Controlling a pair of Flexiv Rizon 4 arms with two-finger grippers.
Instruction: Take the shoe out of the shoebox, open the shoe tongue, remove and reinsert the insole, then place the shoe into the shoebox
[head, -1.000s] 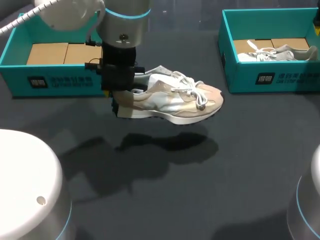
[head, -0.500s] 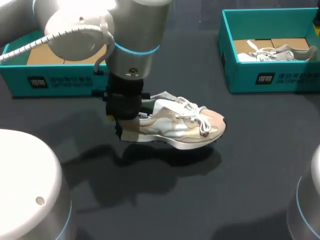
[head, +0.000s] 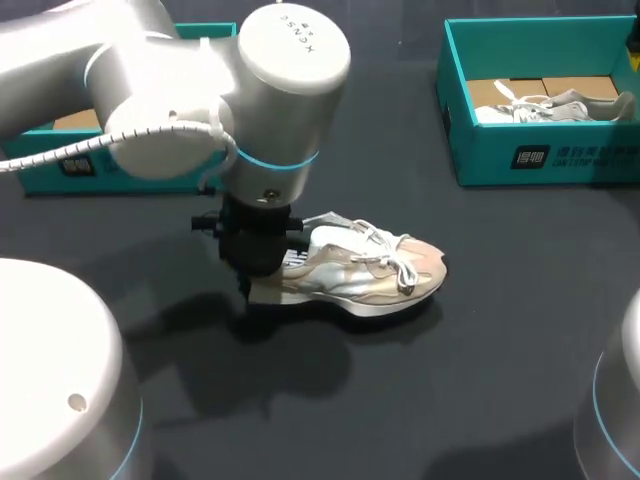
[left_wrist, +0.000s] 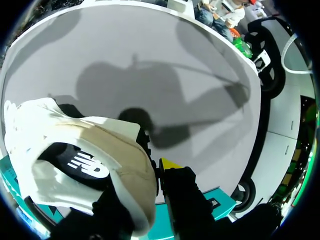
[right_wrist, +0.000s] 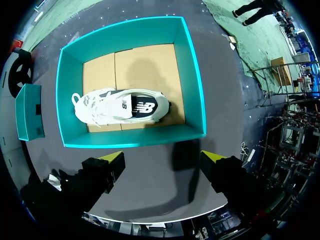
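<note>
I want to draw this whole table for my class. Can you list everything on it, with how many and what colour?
held shoe: one, white and beige, at the middle of the table, its heel in the left gripper; I cannot tell if the sole touches the table
boxed shoe: one, white and grey, standing upright in the right box
left box: one, teal, far left of the table, mostly hidden behind the left arm
right box: one, teal with a brown cardboard floor, far right of the table
table: one, dark grey
left gripper: one, black with yellow tips, shut on the held shoe's heel
right gripper: one, black with yellow tips, open, above the right box
</note>
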